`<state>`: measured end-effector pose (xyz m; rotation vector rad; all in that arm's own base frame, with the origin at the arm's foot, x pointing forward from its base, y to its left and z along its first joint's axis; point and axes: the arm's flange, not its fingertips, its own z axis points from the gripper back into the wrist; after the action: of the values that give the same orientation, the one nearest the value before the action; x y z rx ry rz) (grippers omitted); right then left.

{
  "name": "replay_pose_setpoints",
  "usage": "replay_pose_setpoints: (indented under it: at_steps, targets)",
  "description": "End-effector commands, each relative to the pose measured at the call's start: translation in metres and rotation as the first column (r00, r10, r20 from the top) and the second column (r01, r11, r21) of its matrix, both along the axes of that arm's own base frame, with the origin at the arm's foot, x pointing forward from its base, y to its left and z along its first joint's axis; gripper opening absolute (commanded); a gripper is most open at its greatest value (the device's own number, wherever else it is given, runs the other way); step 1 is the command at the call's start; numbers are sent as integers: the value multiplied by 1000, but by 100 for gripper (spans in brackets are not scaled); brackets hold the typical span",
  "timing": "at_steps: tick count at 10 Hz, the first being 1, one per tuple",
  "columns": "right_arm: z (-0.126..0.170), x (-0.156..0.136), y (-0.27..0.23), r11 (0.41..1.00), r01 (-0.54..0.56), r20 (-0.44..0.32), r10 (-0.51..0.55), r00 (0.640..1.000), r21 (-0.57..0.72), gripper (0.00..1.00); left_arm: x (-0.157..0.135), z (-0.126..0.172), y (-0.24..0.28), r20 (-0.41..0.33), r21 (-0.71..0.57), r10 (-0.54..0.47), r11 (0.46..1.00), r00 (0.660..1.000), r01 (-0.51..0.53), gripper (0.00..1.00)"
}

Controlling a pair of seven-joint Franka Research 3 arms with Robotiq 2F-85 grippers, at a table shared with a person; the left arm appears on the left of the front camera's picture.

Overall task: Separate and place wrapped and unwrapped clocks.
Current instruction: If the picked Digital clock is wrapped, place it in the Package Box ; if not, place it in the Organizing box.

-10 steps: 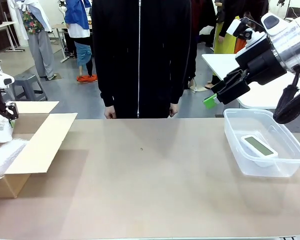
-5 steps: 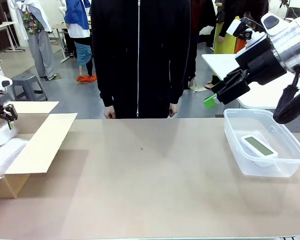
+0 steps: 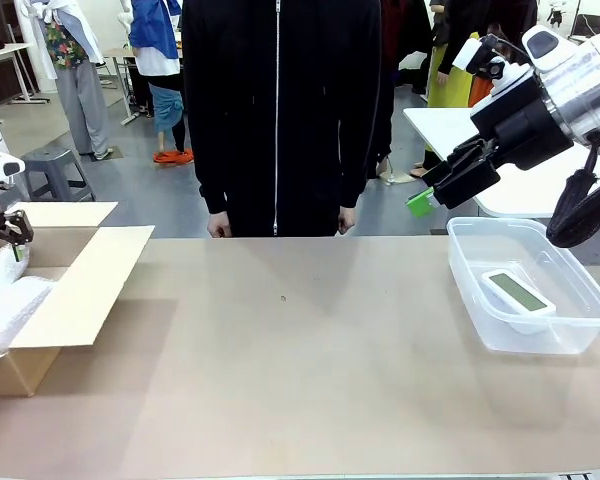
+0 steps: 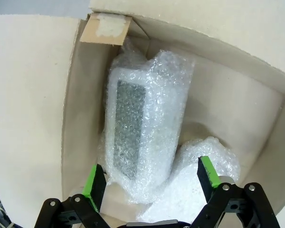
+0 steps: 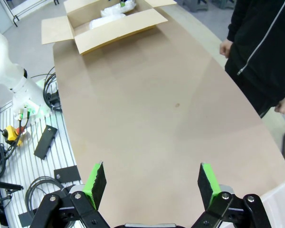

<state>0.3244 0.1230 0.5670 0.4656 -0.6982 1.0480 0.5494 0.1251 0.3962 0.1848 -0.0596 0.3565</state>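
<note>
Table [image 3: 300,380]: a broad tan surface that spans the front view, with a small dark speck [image 3: 283,298] near its middle.
Person [image 3: 280,110]: stands at the far edge in a black zipped jacket, both hands hanging at the table's far rim, touching nothing.
Cardboard box [image 3: 75,290]: sits open at the table's left end, flaps folded outward; in the right wrist view it lies at the far end of the table [image 5: 111,21].
Plastic tub [image 3: 570,335]: clear and rectangular, at the table's right end.
Right gripper [image 3: 450,180]: hangs in the air just beyond the tub's far left corner, apart from it; in its own wrist view the green-padded fingers [image 5: 97,183] stand spread wide over bare tabletop, with nothing between them.
Left gripper [image 3: 10,230]: at the left edge of the front view, above the box's opening; in its wrist view the jaws stand spread apart, green pads [image 4: 95,180] to either side of the upper bundle, holding nothing.
Wrapped clocks: two bubble-wrap bundles inside the box. The larger-looking one [image 4: 145,123] lies on top, its dark screen showing through the wrap; the second [image 4: 199,185] lies partly beneath it, toward the box's corner.
Unwrapped clock [image 3: 517,293]: white with a grey-green screen, lying face up on the tub's floor.
</note>
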Motion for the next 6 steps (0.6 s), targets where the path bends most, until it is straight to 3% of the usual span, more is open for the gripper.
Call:
replay_pose_setpoints:
  at_steps: [1, 4, 6]
  targets:
    - [-1, 1, 0, 1000, -9, -5, 9, 1000, 15, 100, -7, 13, 2, -21, 10, -27, 1000, 999, 27, 100]
    - [-1, 1, 0, 1000, -9, -5, 9, 1000, 15, 100, -50, 69, -8, -74, -26, -71, 997, 995, 69, 100]
    - [-1, 1, 0, 1000, -9, -5, 9, 1000, 15, 100, -75, 114, -10, -55, -24, -94, 995, 994, 92, 100]
